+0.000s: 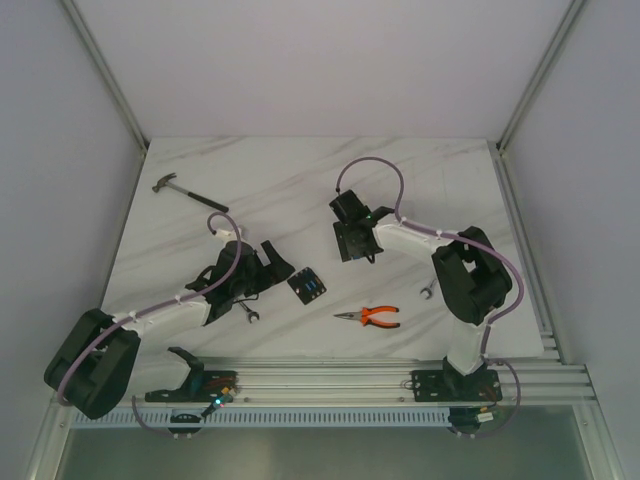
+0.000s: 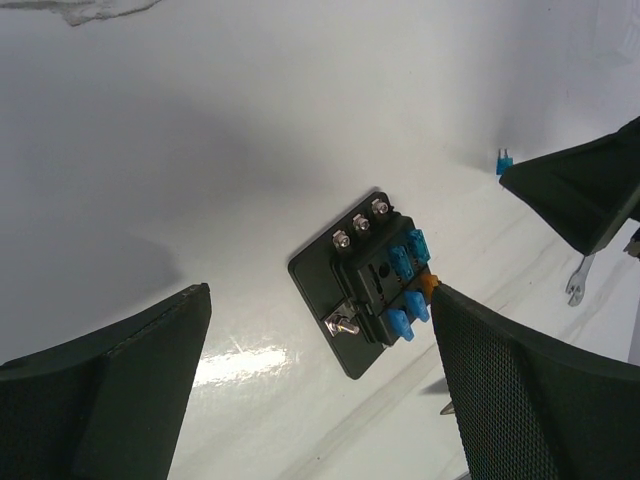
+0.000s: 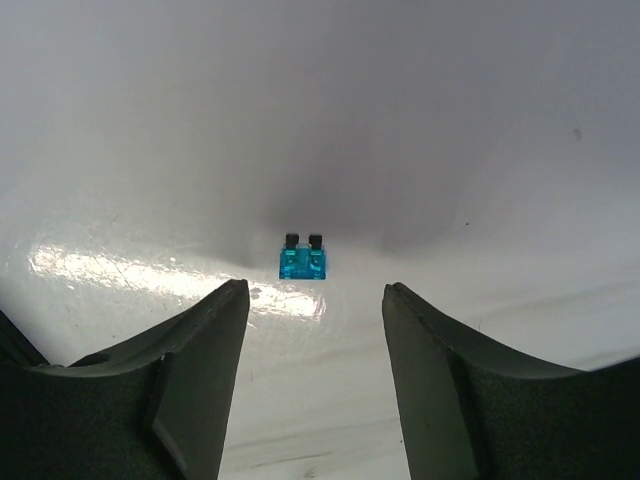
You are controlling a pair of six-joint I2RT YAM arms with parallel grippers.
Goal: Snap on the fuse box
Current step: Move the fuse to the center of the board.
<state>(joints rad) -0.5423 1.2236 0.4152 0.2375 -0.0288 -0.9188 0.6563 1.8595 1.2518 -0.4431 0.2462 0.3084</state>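
Left gripper (image 2: 320, 295): released, jaws spread wide, nothing held. It hangs low over the white marbled worktop (image 1: 300, 190), left of centre. In its wrist view the fuse box (image 2: 375, 290) shows beyond and between the two fingers (image 2: 120, 390). The tip of the right-hand finger shows just beside the box's edge; whether it touches cannot be told.

Right gripper (image 3: 314, 292): released, jaws apart, nothing held. It hangs low over the middle of the worktop, well apart from the fuse box.

Fuse box: small flat black square, lying face up on the worktop just to the right of the left gripper in the top view. Its face carries several blue fuses and one orange one seated in slots. Three screw heads stand in a row along one edge, and a single metal stud stands on the adjoining side.

Loose blue fuse (image 3: 302, 262): lies flat on the worktop with its prongs pointing away from the right wrist camera. It sits just ahead of the gap between the right gripper's fingers and touches neither.

Pliers (image 1: 369, 317): orange handles, lying flat near the fuse box, toward the near edge.

Hammer (image 1: 183, 190): far left of the worktop, well apart from all else.

Wrench (image 1: 252, 316): small, beside the left arm.

Second wrench (image 1: 425, 291): small, beside the right arm.
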